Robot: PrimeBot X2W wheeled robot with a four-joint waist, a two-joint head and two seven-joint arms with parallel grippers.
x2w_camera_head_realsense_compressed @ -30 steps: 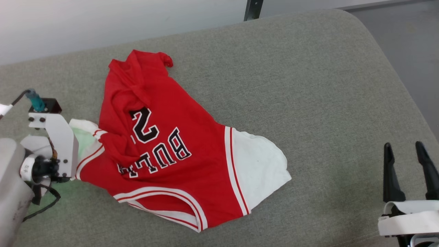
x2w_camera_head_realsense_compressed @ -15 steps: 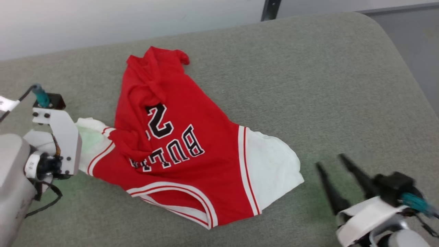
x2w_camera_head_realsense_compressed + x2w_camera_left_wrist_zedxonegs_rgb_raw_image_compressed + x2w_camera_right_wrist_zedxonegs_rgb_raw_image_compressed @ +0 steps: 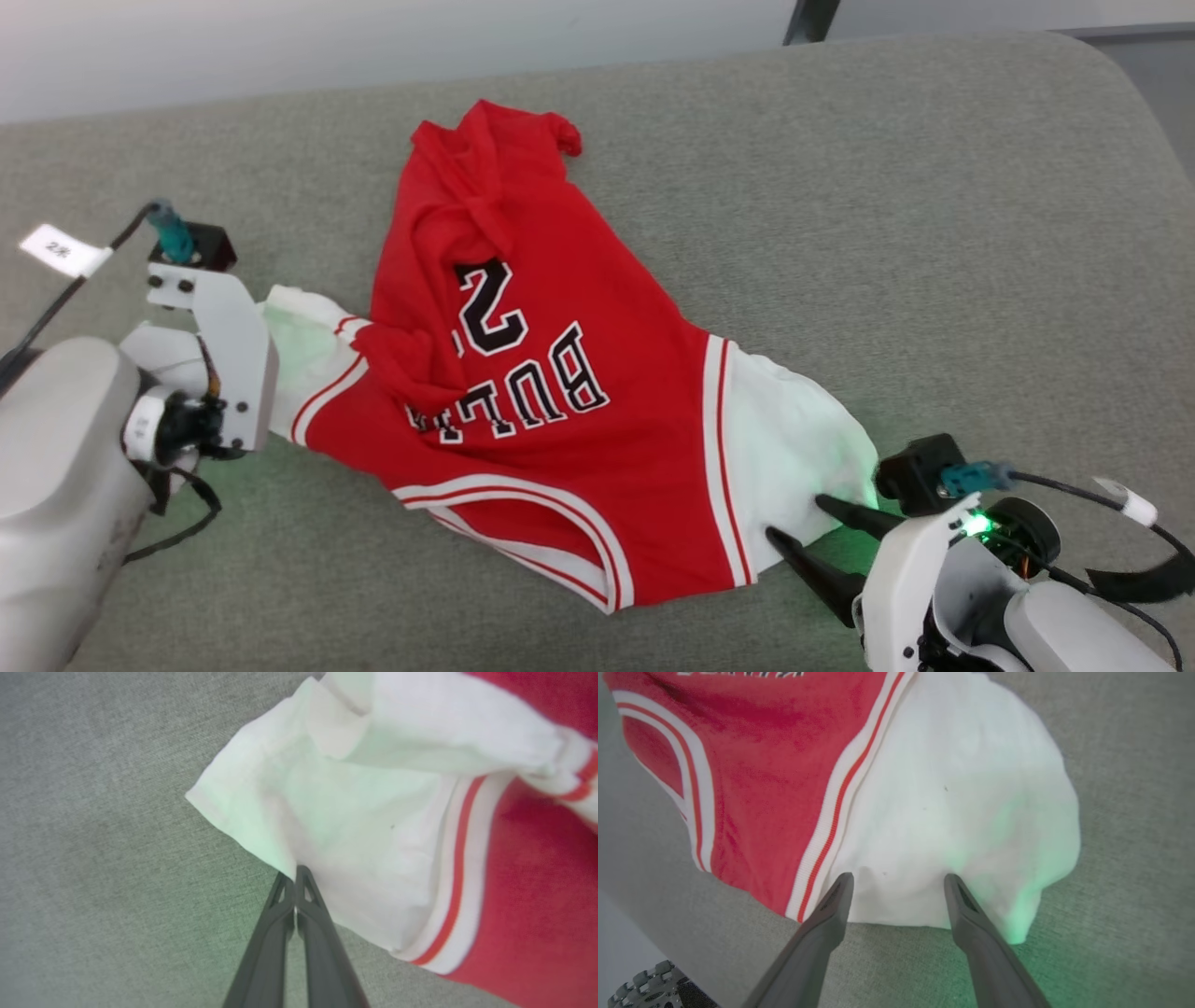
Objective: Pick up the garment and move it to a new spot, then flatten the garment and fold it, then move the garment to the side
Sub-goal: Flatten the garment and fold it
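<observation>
Fingers of left gripper (image 3: 295, 871) pressed together, seemingly pinching garment (image 3: 635, 420) sleeve; right gripper (image 3: 899, 879) spread at opposite sleeve. Lettering "BUL", "2" reads inverted; neckline toward robot.

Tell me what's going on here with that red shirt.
A two-armed robot is working on a red jersey that lies crumpled on a grey table top. Its left pincer is shut on the edge of one white sleeve. Its right pincer is open, fingers set at the edge of the other sleeve, not yet closed. The jersey is not yet flattened or folded.
</observation>
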